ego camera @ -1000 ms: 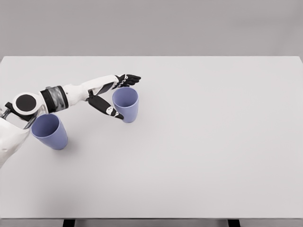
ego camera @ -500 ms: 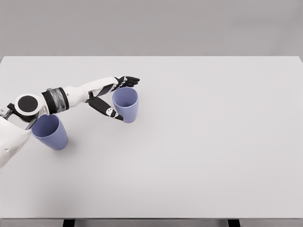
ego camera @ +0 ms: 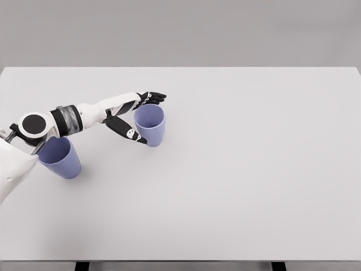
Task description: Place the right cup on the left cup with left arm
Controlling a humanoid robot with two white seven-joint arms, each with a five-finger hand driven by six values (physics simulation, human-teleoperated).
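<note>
Item: our left hand (ego camera: 137,116), fingers spread around the right cup (ego camera: 150,124), thumb low at its near side, fingertips at the far rim; we cannot tell whether the grip has closed. Cup upright, mouth up, on the white table (ego camera: 254,169). Left cup (ego camera: 59,157) lies beneath our forearm, toward our left, also upright.
</note>
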